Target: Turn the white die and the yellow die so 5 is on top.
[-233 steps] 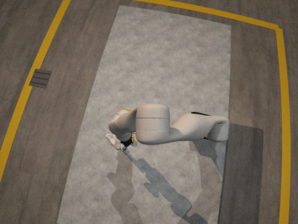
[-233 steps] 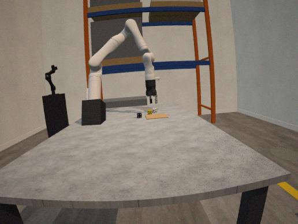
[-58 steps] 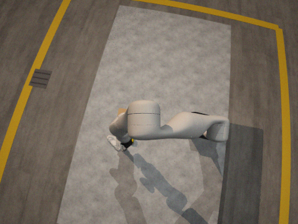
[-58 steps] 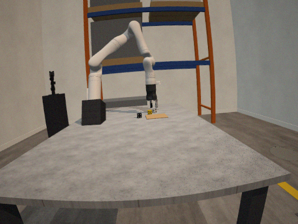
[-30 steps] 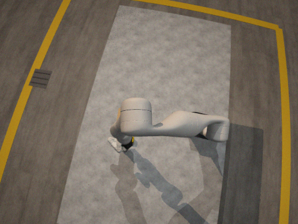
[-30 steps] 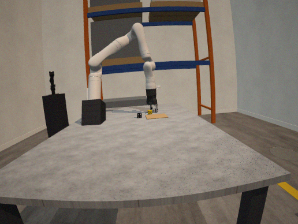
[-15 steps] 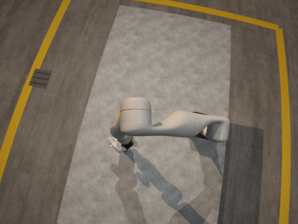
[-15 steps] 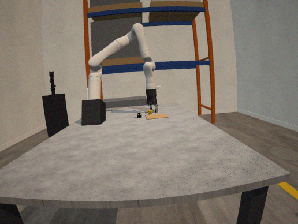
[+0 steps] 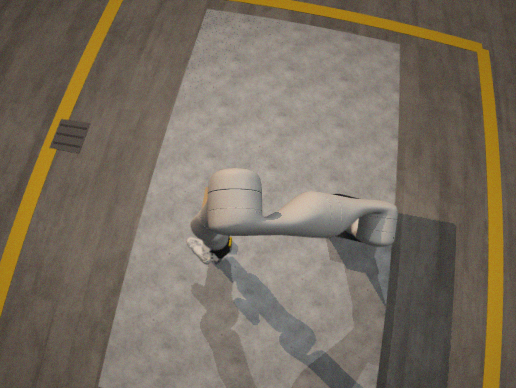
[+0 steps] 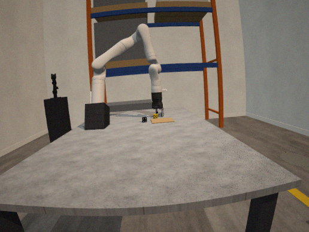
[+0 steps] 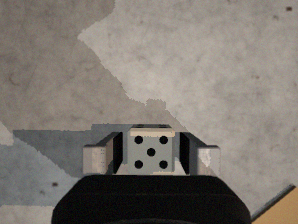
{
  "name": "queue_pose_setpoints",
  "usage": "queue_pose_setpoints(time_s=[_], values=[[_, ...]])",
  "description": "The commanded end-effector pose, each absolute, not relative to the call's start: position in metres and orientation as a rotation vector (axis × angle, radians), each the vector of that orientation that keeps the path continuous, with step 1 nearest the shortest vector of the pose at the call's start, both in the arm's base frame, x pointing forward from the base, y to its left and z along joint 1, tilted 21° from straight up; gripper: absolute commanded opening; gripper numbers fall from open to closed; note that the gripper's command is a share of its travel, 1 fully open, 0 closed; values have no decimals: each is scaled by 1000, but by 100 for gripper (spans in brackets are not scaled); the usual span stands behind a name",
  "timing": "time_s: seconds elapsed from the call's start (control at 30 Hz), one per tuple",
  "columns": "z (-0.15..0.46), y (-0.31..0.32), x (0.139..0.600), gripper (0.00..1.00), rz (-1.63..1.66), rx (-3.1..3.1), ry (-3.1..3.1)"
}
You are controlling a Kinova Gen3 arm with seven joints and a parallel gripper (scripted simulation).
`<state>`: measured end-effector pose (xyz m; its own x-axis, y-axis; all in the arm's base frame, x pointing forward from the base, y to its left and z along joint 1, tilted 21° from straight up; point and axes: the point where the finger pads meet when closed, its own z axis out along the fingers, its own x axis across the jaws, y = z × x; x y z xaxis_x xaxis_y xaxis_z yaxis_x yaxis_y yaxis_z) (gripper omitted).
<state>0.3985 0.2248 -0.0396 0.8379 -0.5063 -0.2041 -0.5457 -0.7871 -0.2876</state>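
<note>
White die between spread fingers
The pincer (image 10: 159, 112) (image 11: 151, 146) stood spread astride the white die (image 11: 151, 152), five up, probably for a grip; it sat off the mat (image 10: 162, 121) (image 11: 283, 212), on its far side.

From here I count three dice, one white (image 11: 151, 152), one yellow (image 10: 155, 116), one black (image 10: 144, 119), and one mat (image 10: 162, 121) (image 11: 281, 209)

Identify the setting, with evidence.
Likely a warehouse or workshop bay: orange-and-blue pallet racking, yellow floor lines, and a robot arm on a worktable.
</note>
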Motion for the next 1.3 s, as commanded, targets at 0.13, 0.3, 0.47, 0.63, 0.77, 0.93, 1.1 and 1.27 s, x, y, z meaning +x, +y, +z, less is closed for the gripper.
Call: queue_pose_setpoints(time_s=[0.13,0.3,0.47,0.63,0.77,0.93,1.1,1.27], values=[[-40,224,402,87,154,-2680,789],[-40,224,402,57,154,-2680,789],[-40,224,402,57,154,-2680,789],[-40,224,402,57,154,-2680,789],[-40,224,402,57,154,-2680,789],[-40,224,402,57,154,-2680,789],[-40,224,402,57,154,-2680,789],[-40,224,402,57,154,-2680,789]])
